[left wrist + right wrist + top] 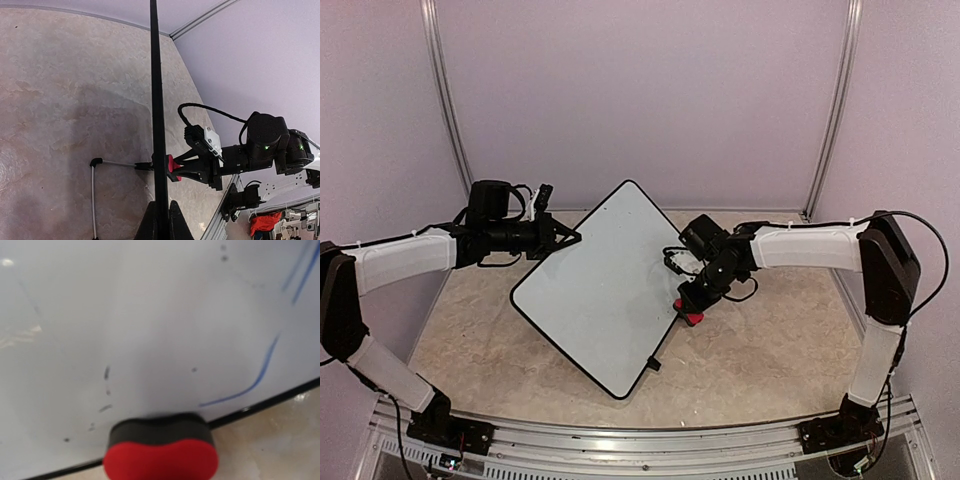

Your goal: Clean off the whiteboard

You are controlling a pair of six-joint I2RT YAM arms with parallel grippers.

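Three pale walls [640, 100] hem the bench [770, 350]. The far one stands just behind the far corner of the whiteboard [605, 290], while bare marbled bench shows on the board's near side and off to the right. From above I see the board turned like a diamond in the middle of the bench. My left fingers [146, 226] are closed tight on its far-left edge. From that wrist the board is a thin black line running straight away from the grip. My right fingers [192, 165] are clamped on a red eraser [160, 455], holding it across the black rim on the right side, partly past the board's edge. To the right of the eraser thin blue strokes [260, 375] mark the white, and a few dark specks [106, 372] sit just above it.
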